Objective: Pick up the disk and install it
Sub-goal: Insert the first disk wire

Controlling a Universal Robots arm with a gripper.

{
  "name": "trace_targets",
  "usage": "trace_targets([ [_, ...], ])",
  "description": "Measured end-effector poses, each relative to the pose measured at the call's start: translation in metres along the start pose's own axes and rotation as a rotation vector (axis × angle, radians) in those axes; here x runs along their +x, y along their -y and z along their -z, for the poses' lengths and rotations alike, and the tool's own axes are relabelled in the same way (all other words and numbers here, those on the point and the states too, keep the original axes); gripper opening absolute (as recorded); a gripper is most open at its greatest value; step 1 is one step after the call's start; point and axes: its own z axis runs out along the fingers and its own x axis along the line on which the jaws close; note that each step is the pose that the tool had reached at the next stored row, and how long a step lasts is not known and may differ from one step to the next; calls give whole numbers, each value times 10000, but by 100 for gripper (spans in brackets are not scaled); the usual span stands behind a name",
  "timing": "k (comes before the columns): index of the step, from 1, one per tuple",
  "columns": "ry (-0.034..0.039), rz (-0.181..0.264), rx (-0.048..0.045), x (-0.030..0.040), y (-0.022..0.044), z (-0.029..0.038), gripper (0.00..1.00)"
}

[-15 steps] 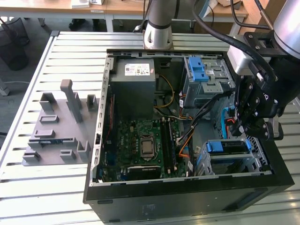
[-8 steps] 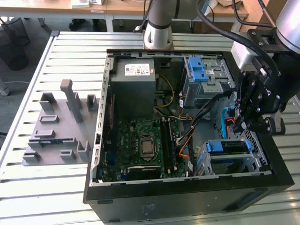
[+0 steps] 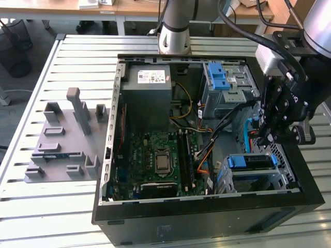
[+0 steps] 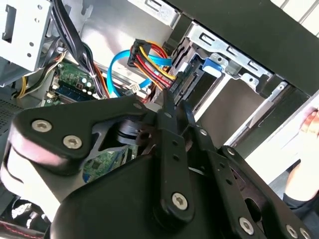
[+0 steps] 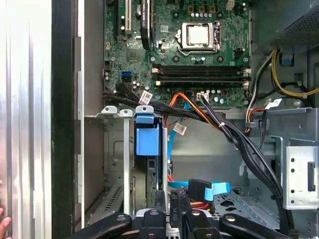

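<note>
The gripper [image 3: 270,135] hangs inside the open computer case [image 3: 207,217], right over the drive cage. Risk here: the loose cables [image 5: 239,144] run close by and could snag the arm. The disk [image 3: 247,164], in its blue carrier, looks seated in the cage slot just beneath the jaws. Jaws appear drawn together with nothing between them, though I can't tell for sure
</note>
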Motion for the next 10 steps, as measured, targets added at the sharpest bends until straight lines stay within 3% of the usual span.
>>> trace_targets([
  [1, 0, 1, 66, 0, 0, -14, 24],
  [6, 4, 2, 211, -1, 0, -42, 24],
  [10, 9, 5, 398, -1, -10, -65, 24],
])
